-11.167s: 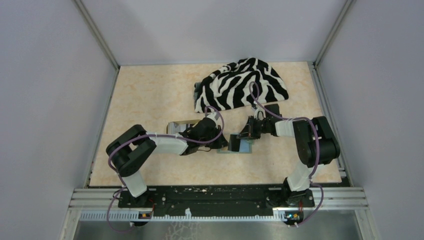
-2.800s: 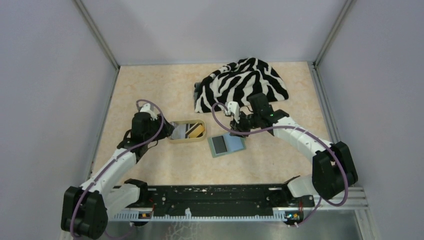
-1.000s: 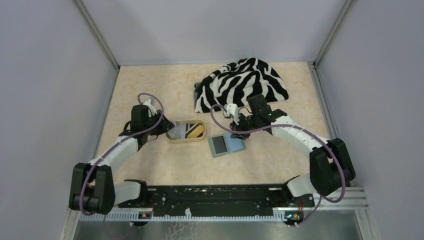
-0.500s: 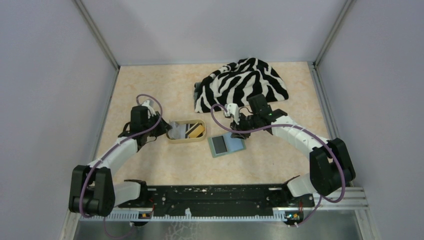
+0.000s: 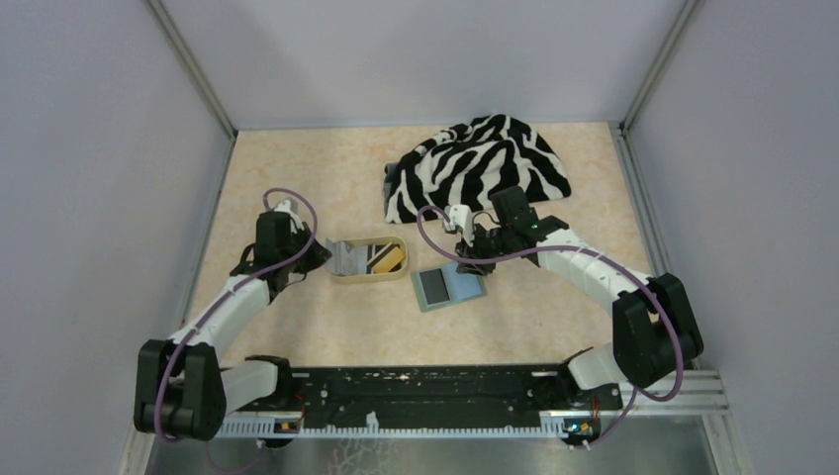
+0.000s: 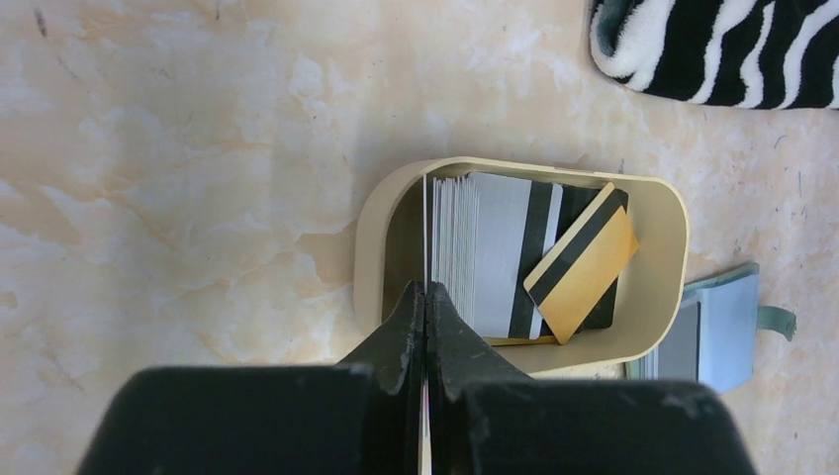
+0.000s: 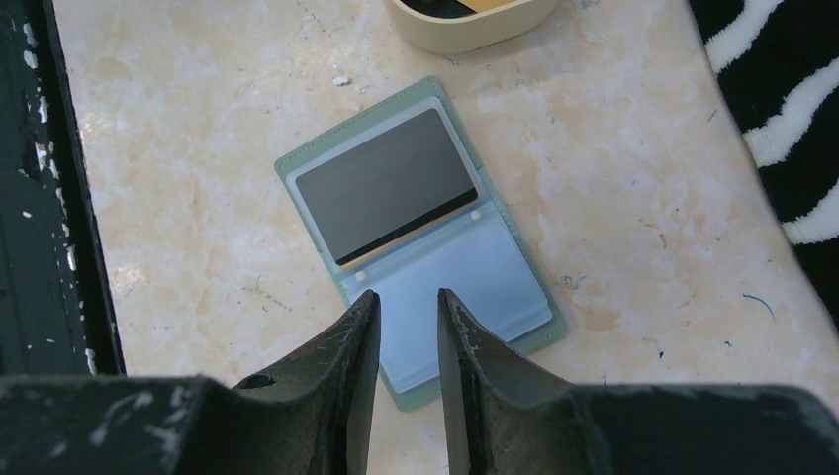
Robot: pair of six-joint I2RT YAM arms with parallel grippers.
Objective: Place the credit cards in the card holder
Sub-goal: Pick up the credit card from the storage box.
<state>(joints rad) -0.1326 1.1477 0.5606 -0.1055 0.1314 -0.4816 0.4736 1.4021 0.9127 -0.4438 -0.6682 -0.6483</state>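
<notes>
Left arm is stretched out along the left side of the marbled beige table (image 5: pixel 297 178), elbow folded low near its base, forearm angling up to the left end of the tan oval tray (image 6: pixel 663 257). The left gripper (image 6: pixel 426 289) is clamped tight on one credit card (image 6: pixel 425 228), which the wrist cam sees edge-on as just a thin pale line standing upright over the tray's left end. From the top view that card looks grey and tipped up. The other cards (image 6: pixel 495 252) sit in the tray, fanned like a deck, glossy pale plastic with dark stripes, plus a yellow-orange card (image 6: pixel 584 262) with a dark band lying diagonally on top. Right arm bends at its elbow out on the right and reaches back in toward the middle. The right gripper (image 7: pixel 408 295) points down over the card holder (image 7: pixel 420 233), fingers a narrow gap apart with nothing between them; can't tell if the tips touch it. The holder lies open flat just right of the tray: sage-green rounded cover, clear pockets inside, a dark card with a sliver of orange edge in one half. A fuzzy zebra-striped cloth (image 5: pixel 475 163) is bunched up at the back.
</notes>
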